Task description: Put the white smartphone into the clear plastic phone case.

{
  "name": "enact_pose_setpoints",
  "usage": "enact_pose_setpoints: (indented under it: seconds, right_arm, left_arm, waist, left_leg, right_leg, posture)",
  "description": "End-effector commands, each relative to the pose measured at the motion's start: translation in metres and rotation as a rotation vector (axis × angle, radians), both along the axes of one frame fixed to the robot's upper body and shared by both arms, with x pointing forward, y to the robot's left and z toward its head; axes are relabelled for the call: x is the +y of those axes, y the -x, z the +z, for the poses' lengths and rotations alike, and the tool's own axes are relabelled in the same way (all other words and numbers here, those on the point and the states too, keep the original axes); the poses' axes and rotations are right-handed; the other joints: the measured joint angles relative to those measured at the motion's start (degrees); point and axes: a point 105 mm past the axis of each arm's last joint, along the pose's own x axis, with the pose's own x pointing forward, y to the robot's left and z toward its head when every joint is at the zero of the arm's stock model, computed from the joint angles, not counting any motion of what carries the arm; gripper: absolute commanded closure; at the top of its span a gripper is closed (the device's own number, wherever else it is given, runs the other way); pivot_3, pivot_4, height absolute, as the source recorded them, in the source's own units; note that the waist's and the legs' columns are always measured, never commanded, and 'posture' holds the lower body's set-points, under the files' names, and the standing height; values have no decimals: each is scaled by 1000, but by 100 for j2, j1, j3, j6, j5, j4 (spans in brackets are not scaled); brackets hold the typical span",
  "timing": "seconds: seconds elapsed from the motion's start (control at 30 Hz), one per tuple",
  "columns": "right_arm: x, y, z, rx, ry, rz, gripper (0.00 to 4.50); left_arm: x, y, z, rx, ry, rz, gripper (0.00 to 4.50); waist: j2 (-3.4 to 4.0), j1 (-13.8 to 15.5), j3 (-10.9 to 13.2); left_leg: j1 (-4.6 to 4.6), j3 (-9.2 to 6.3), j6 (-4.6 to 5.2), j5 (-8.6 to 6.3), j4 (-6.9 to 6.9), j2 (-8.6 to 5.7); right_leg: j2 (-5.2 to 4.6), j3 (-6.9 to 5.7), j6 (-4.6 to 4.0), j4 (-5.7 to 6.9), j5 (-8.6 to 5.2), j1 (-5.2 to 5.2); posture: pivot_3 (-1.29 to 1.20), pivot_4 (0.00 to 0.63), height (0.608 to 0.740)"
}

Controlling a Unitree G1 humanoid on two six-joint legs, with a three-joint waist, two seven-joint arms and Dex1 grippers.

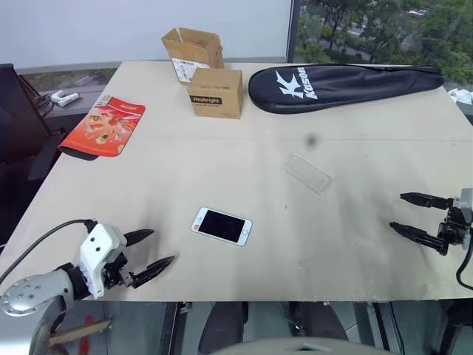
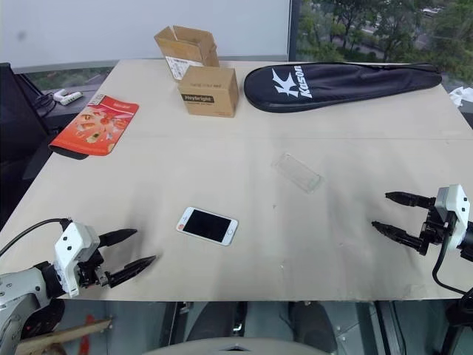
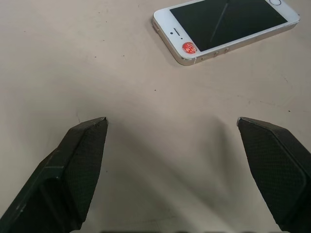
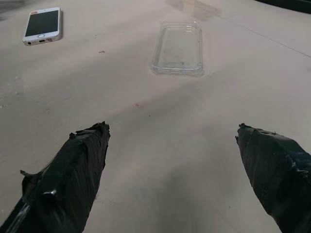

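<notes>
The white smartphone (image 1: 222, 225) lies screen up on the beige table (image 1: 185, 170), near the front middle; a small red sticker sits at one end of it (image 3: 188, 47). The clear plastic phone case (image 1: 307, 174) lies flat, hollow side up, farther back and to the right, apart from the phone (image 4: 42, 25). My left gripper (image 1: 154, 250) hovers open at the front left edge, a short way left of the phone. At the right edge, my right gripper (image 1: 400, 211) stands open, right of the case (image 4: 177, 47). Neither gripper holds anything.
At the back stand two cardboard boxes (image 1: 215, 92), one of them open (image 1: 192, 50), and a black racket bag (image 1: 340, 83) lies to their right. A red printed packet (image 1: 103, 127) overhangs the table's left edge. A black chair sits beyond the left edge.
</notes>
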Motion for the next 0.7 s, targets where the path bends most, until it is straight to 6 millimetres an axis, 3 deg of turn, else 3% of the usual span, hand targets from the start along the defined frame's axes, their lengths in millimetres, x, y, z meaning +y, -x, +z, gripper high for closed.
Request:
enact_pose_setpoints:
  seconds: [0.03, 0.4, 0.6, 0.7]
  right_arm:
    - [3, 0, 5, -33, 9, 12, 0]
    - [8, 2, -1, -6, 74, -30, 0]
    - [10, -10, -5, -15, 153, -106, 0]
    - [44, -32, 7, -58, 141, -143, 0]
  left_arm:
    - [-1, 2, 9, -47, -23, -20, 67]
    - [-5, 10, 11, -38, -20, -42, 67]
    - [-7, 10, 14, -51, -13, -55, 67]
    - [-14, 2, 28, -107, 25, -93, 67]
  waist:
    - [0, 0, 0]
    - [-1, -1, -1]
    - [-1, -1, -1]
    - [-1, -18, 0]
  left_leg:
    - [0, 0, 0, 0, 0, 0]
    - [0, 5, 0, -1, 0, 0]
    - [0, 6, 1, -1, 0, 0]
    - [0, 9, 0, -1, 0, 1]
  right_leg:
    - [0, 0, 0, 0, 0, 0]
    - [0, 2, 1, 0, 0, -2]
    - [0, 2, 1, 0, -1, -3]
    - [3, 5, 0, 0, 0, -6]
  posture:
    - [0, 150, 740]
    - [0, 150, 740]
    - [0, 150, 740]
    - [0, 150, 740]
